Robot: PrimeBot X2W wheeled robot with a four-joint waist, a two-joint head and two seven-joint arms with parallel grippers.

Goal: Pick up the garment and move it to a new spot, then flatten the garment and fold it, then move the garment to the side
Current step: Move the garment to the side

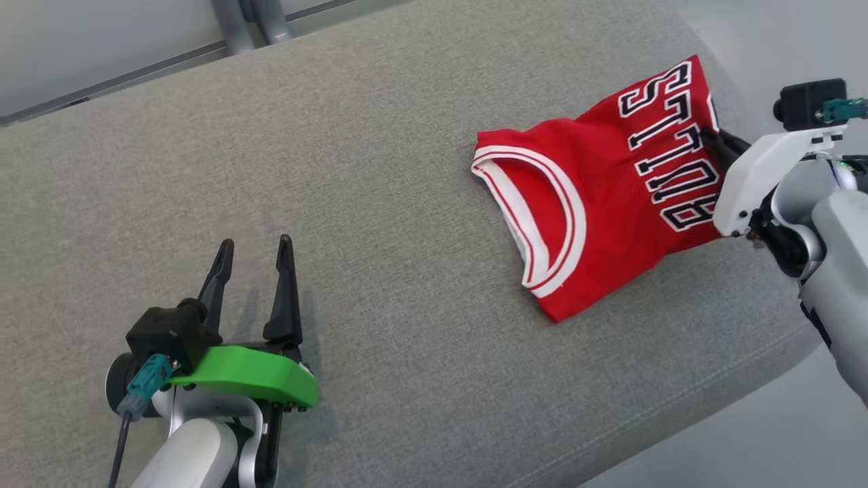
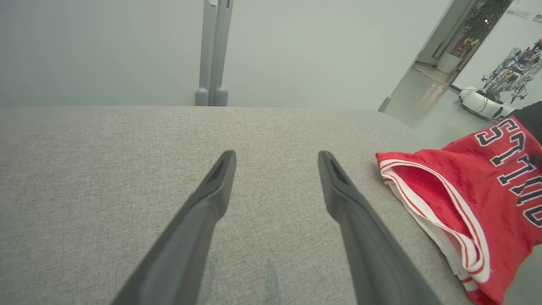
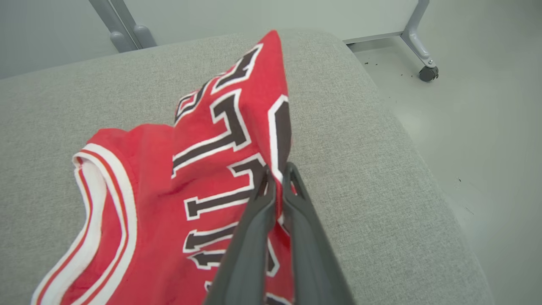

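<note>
Pinching red jersey (image 1: 597, 196) edge, right hand (image 3: 277, 178) clenched on cloth, left hand (image 1: 256, 242) splayed empty, lettering partly cut off

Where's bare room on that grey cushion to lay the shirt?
Bare cushion stretches from the jersey to the open left gripper and the far edge. Crowded: the right end, where the right gripper pinches the jersey.

Grey fabric couch (image 1: 380, 169), pale floor (image 3: 487, 127), metal posts (image 2: 214, 51)
</note>
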